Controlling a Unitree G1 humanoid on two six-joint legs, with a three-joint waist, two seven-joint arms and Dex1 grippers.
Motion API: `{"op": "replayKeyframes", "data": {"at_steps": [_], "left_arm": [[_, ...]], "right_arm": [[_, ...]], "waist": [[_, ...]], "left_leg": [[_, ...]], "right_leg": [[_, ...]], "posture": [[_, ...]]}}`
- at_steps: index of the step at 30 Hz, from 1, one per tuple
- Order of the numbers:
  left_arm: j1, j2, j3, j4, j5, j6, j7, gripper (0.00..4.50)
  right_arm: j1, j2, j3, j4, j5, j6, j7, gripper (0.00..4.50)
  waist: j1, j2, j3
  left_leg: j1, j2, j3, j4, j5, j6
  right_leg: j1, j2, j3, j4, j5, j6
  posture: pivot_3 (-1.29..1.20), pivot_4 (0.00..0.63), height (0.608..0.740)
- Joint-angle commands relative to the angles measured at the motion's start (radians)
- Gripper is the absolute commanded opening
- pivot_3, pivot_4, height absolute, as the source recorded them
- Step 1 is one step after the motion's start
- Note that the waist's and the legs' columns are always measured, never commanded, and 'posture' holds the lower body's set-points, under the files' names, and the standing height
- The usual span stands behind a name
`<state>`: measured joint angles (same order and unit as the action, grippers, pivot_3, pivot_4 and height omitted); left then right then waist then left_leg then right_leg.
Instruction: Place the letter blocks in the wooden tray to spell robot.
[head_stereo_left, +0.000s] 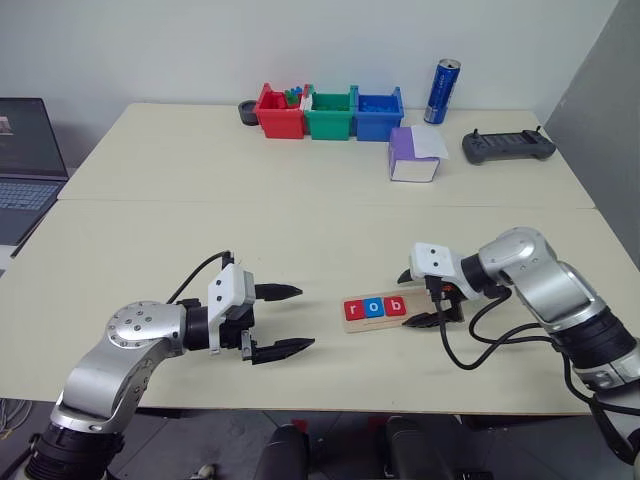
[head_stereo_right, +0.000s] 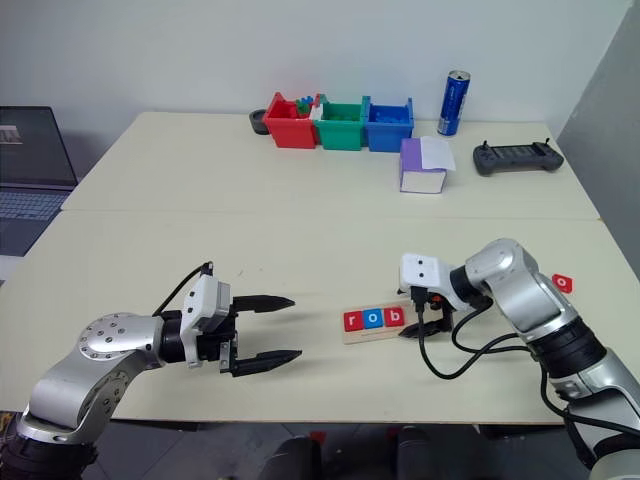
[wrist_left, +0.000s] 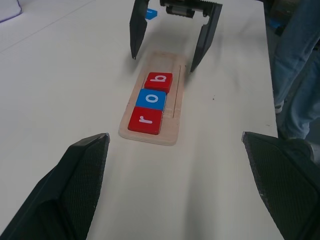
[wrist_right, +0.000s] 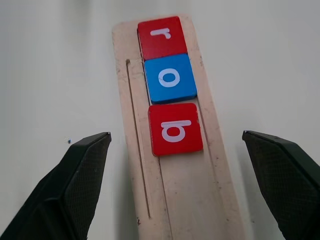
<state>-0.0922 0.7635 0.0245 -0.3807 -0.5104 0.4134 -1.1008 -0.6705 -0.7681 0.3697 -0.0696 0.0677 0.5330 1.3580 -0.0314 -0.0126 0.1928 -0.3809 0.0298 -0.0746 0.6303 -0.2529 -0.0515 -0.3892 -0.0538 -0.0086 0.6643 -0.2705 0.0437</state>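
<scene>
Already three letter blocks (wrist_right: 170, 82), r-o-b, are seated in the wooden tray (wrist_right: 185, 200); both the right gripper (wrist_left: 170, 42) at its three o'clock end and the left gripper (head_stereo_left: 285, 320) are spread wide, empty.

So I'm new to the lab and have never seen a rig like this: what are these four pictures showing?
It is a two-armed robot. Two pictures come from cameras on its head, two from its wrists, looking along the black fingers. On the table lies a wooden tray with three letter blocks: red r, blue o, red b. The right gripper hovers open over the tray's bare end; the left gripper is open too. Neither holds anything. At the back stand coloured bins, a can and a controller.
</scene>
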Motion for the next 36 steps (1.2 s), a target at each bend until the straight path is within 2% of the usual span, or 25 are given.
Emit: {"op": "replayKeyframes", "data": {"at_steps": [1, 2, 5, 10, 15, 17, 36], "left_arm": [[-0.018, 0.004, 0.004, -0.024, -0.016, 0.003, 0.0, 4.5], [-0.021, 0.003, 0.002, -0.022, -0.015, 0.003, -0.001, 4.5], [-0.029, 0.001, -0.003, -0.019, -0.015, 0.005, -0.003, 4.5], [-0.027, 0.003, 0.0, -0.021, -0.014, 0.007, -0.007, 4.5], [-0.019, 0.008, 0.008, -0.025, -0.015, 0.007, -0.009, 4.5], [-0.017, 0.008, 0.008, -0.024, -0.013, 0.005, -0.01, 4.5], [-0.002, 0.009, 0.009, -0.019, -0.007, -0.01, -0.015, 4.5]], "right_arm": [[-0.004, -0.021, -0.063, -0.006, 0.06, -0.007, 0.028, 4.49], [0.002, -0.022, -0.064, 0.004, 0.064, -0.01, 0.029, 4.49], [0.019, 0.0, -0.071, 0.041, 0.075, -0.022, 0.01, 3.92], [0.023, 0.017, -0.05, 0.097, 0.051, -0.063, -0.008, 2.34], [0.019, 0.022, -0.037, 0.133, 0.036, -0.087, -0.006, 0.58], [0.019, 0.026, -0.031, 0.146, 0.028, -0.098, -0.002, 0.06], [-0.003, 0.077, 0.002, 0.193, -0.001, -0.125, -0.031, 0.06]], "waist": [[0.0, 0.0, 0.0], [0.0, 0.0, 0.0], [0.0, 0.0, 0.0], [-0.001, 0.0, 0.0], [0.0, 0.0, 0.0], [0.0, 0.0, 0.0], [-0.001, 0.0, 0.0]], "left_leg": [[0.0, 0.0, 0.0, 0.0, 0.0, 0.0], [0.0, 0.0, 0.0, 0.0, 0.0, 0.0], [0.0, 0.0, 0.0, 0.0, 0.0, 0.0], [0.0, 0.0, 0.0, 0.0, 0.0, 0.0], [0.0, 0.0, 0.0, 0.0, 0.0, 0.0], [0.0, 0.0, 0.0, 0.0, 0.0, 0.0], [0.0, 0.0, 0.0, 0.0, 0.0, 0.0]], "right_leg": [[0.0, 0.0, 0.0, 0.0, 0.0, 0.0], [0.0, 0.0, 0.0, 0.0, 0.0, 0.0], [0.0, 0.0, 0.0, 0.0, 0.0, 0.0], [0.0, 0.0, 0.0, 0.0, 0.0, 0.0], [0.0, 0.0, 0.0, 0.0, 0.0, 0.0], [0.0, 0.0, 0.0, 0.0, 0.0, 0.0], [0.0, 0.0, 0.0, 0.0, 0.0, 0.0]], "posture": [[0.0, 0.15, 0.74], [0.0, 0.15, 0.74], [0.0, 0.15, 0.74], [0.0, 0.15, 0.74], [0.0, 0.15, 0.74], [0.0, 0.15, 0.74], [0.0, 0.15, 0.74]]}}
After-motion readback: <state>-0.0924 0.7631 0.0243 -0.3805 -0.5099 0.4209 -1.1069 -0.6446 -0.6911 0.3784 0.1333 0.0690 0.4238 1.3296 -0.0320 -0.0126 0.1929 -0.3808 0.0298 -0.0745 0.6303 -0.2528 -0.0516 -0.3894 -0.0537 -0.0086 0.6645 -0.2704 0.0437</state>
